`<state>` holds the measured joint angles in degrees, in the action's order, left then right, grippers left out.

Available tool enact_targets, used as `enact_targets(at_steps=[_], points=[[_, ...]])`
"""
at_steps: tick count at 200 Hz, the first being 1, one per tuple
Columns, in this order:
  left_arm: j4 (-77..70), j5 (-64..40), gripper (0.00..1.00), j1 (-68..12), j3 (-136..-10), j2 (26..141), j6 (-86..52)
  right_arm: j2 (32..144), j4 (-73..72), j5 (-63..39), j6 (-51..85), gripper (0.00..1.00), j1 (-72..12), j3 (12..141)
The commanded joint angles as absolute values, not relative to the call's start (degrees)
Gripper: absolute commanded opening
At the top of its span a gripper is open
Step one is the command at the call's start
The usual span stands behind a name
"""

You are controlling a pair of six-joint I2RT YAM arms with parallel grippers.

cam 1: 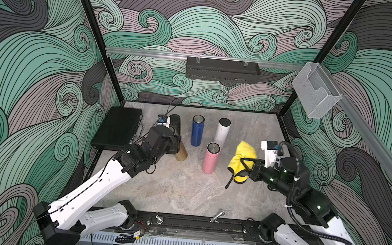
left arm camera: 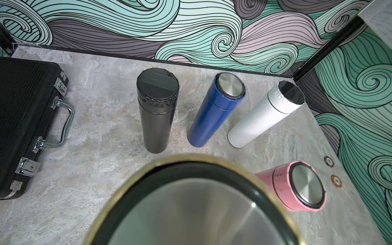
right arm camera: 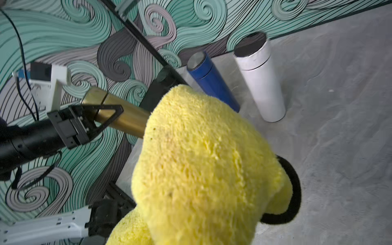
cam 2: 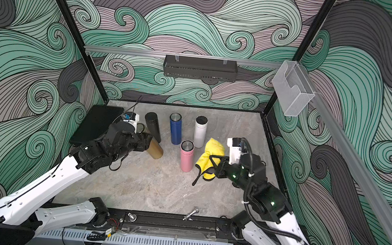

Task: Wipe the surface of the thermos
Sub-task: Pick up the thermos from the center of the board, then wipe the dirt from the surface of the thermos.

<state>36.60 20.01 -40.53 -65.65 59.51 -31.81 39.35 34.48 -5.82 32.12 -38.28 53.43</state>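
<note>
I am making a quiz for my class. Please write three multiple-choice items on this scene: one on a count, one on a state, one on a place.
1. How many thermoses are in view? A. three B. five C. seven
2. The gold thermos is: A. standing alone B. gripped, tilted, by the left end effector C. lying flat
3. What stands between the black thermos and the white thermos? A. nothing B. the gold thermos C. the blue thermos

Key: 1 B, four stand and one is held; 2 B, the right wrist view shows the grip; 3 C, it is the middle of the back row.
</note>
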Motion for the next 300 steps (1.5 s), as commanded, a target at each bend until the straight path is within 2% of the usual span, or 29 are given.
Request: enact_targets(at_steps=[1, 26, 40, 82, 152, 251, 300], points=[[35.7, 21.9, 0.00, -40.0, -67.7, 58.6, -34.6, 45.5, 28.3, 1.2, 30.0, 0.00, -47.1, 58.9], [38.2, 20.9, 0.00, -39.1, -69.5, 59.1, -36.5, 55.4, 24.2, 12.2, 24.2, 0.00, -58.9, 64.0], [40.7, 19.5, 0.00, -38.4, -71.6, 59.5, -37.5, 61.2, 22.5, 16.0, 22.1, 0.00, -62.5, 66.9], [42.1, 13.9, 0.00, -36.2, -73.0, 58.5, -39.1, 72.9, 13.9, 10.2, 22.6, 0.00, -63.9, 69.7], [37.2, 9.4, 0.00, -35.2, -69.1, 57.1, -40.5, 84.8, 10.8, 11.8, 22.8, 0.00, -64.6, 75.6], [36.5, 9.4, 0.00, -33.4, -69.1, 54.8, -41.0, 87.0, 22.6, 13.2, 27.8, 0.00, -64.3, 71.3], [37.0, 10.9, 0.00, -32.8, -68.9, 54.8, -42.7, 85.5, 20.1, 9.8, 23.3, 0.00, -65.3, 73.1]])
